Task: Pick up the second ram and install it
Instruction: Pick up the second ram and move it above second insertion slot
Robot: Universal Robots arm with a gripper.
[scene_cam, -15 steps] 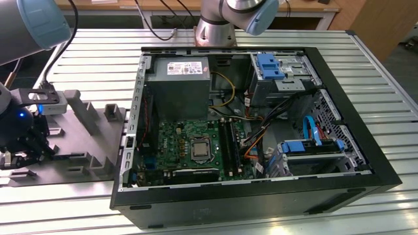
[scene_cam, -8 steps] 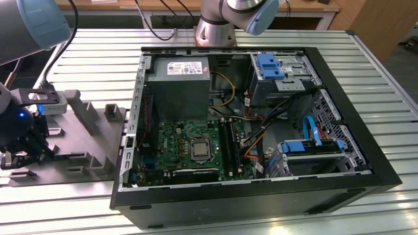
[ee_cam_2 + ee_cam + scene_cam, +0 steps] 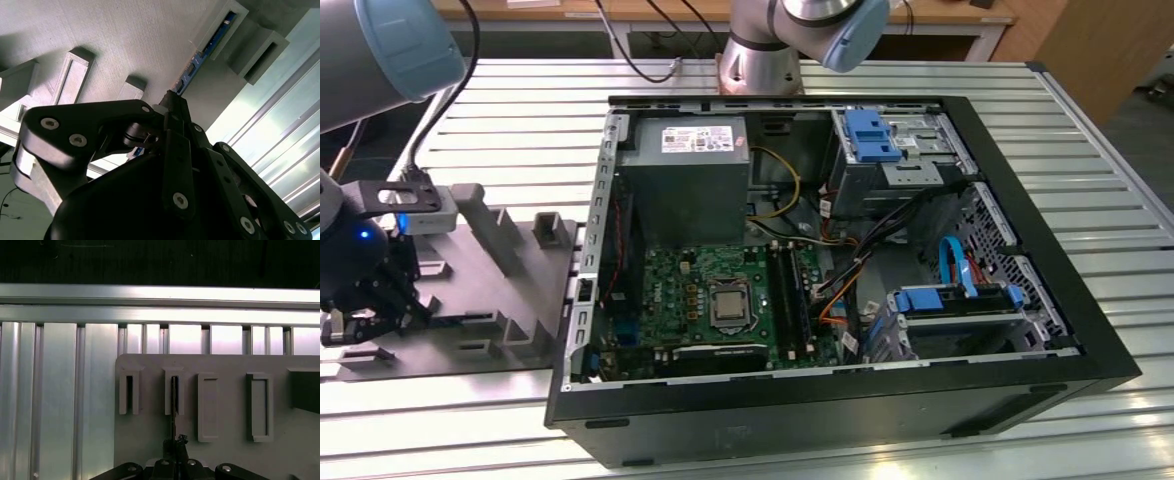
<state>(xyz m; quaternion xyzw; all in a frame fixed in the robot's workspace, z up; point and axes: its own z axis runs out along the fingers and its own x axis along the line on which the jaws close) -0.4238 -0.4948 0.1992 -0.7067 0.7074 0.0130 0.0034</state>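
Observation:
The second ram [image 3: 207, 47] is a thin dark-blue stick standing on edge in a narrow slot of the grey holder plate [image 3: 125, 40]. In the first wrist view it shows as a dark thin line [image 3: 173, 397] running from that slot to the fingers. My gripper [image 3: 172, 97] is shut on the near end of the stick, the fingertips pressed together on it [image 3: 176, 442]. In the exterior view the gripper [image 3: 358, 318] hangs over the holder plate [image 3: 507, 300] at the exterior view's left, outside the open computer case [image 3: 1107, 360].
Inside the case lie the motherboard with its black memory slots [image 3: 787, 285], the grey power-supply box [image 3: 683, 170] and blue drive brackets [image 3: 870, 135]. Other slots in the holder plate [image 3: 207, 407] flank the stick. The ribbed metal table [image 3: 1107, 180] surrounds the case.

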